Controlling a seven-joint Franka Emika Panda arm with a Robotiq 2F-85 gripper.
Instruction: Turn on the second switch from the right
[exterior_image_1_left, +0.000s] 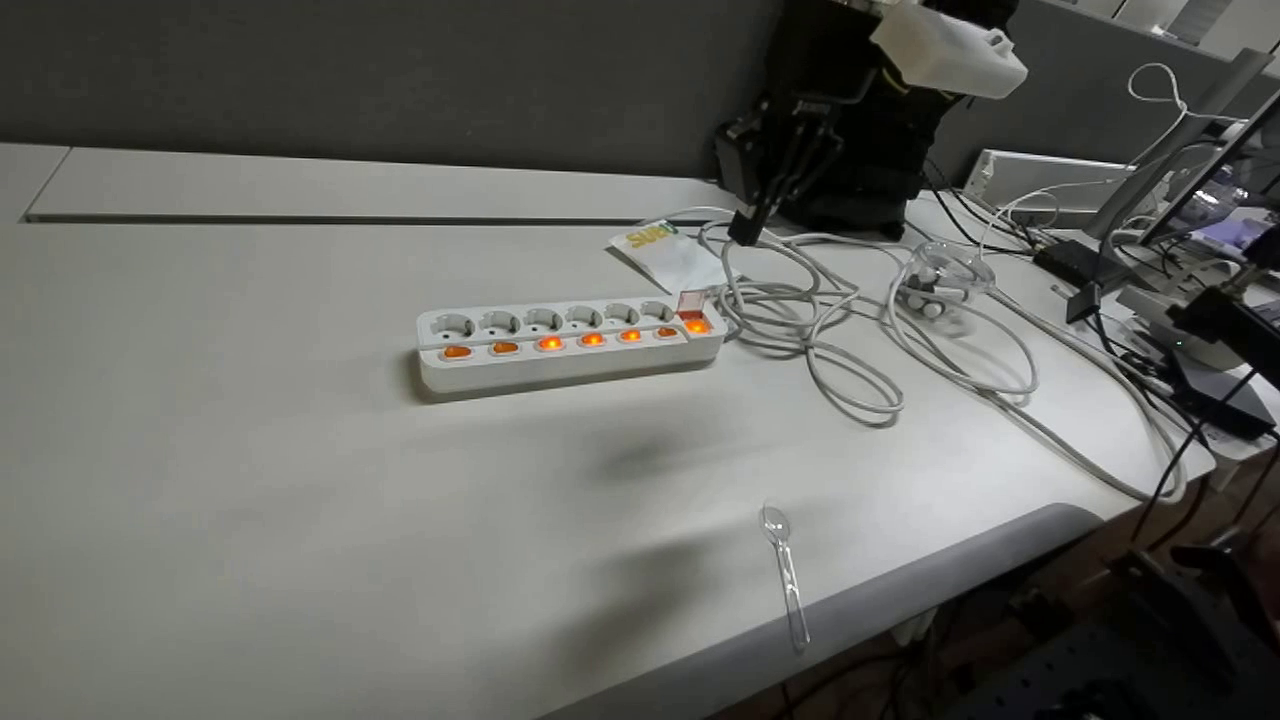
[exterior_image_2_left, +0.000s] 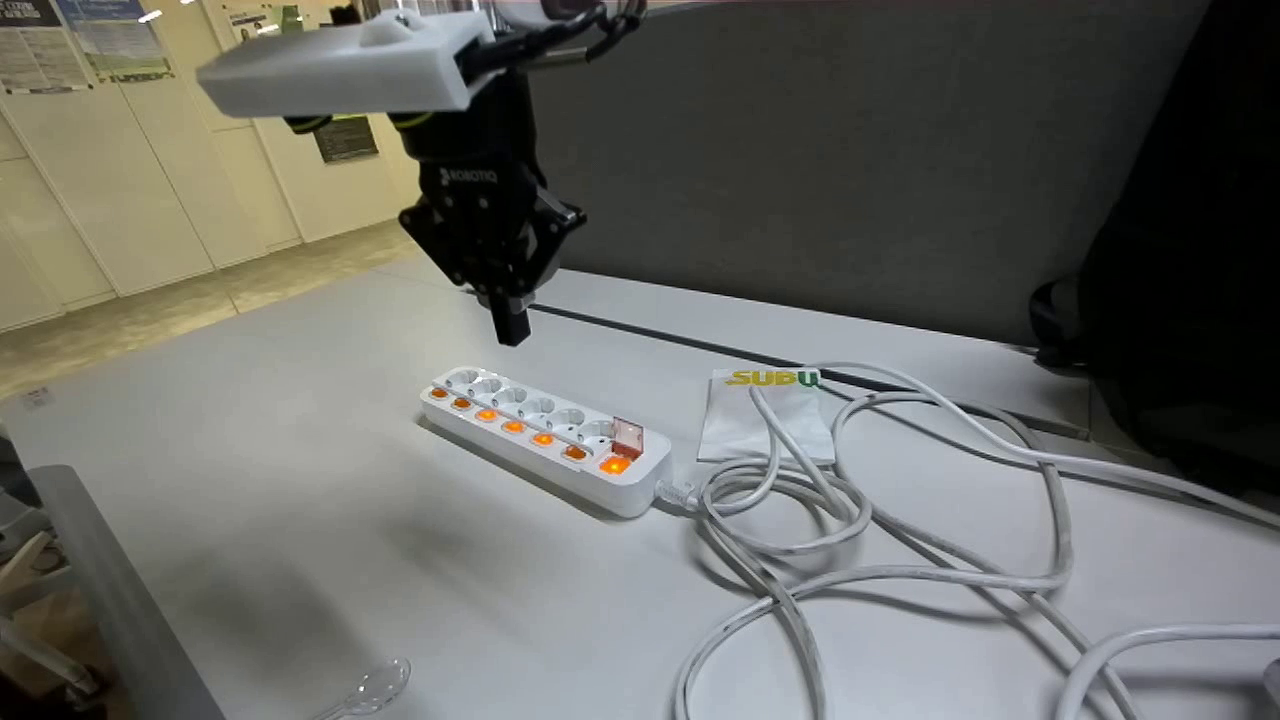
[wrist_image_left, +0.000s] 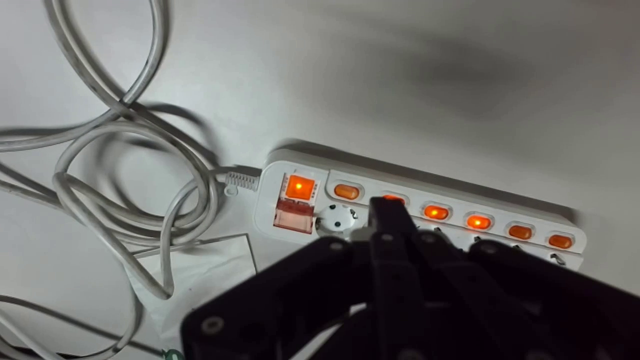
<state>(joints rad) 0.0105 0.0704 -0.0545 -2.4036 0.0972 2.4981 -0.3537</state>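
Likely, with the lit master switch (wrist_image_left: 300, 187) counted first, your target is the unlit amber rocker switch (wrist_image_left: 346, 191) beside it on the white power strip (exterior_image_1_left: 570, 369). Your gripper (exterior_image_2_left: 511, 325) hangs clear, its fingers pinched together; centre their blunt tips above, then press one end gently. The rocker looks like glossy, translucent oval plastic, set in a smooth, round-cornered housing

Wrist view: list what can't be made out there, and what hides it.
In the wrist view:
Row of sockets: mostly hidden by the gripper.
One lit switch: partly behind the gripper.
White packet: covered partly by the gripper, cut by the bottom edge.
Cable: runs off the left edge, far end unseen.
Print beside the square switch: too small to read.
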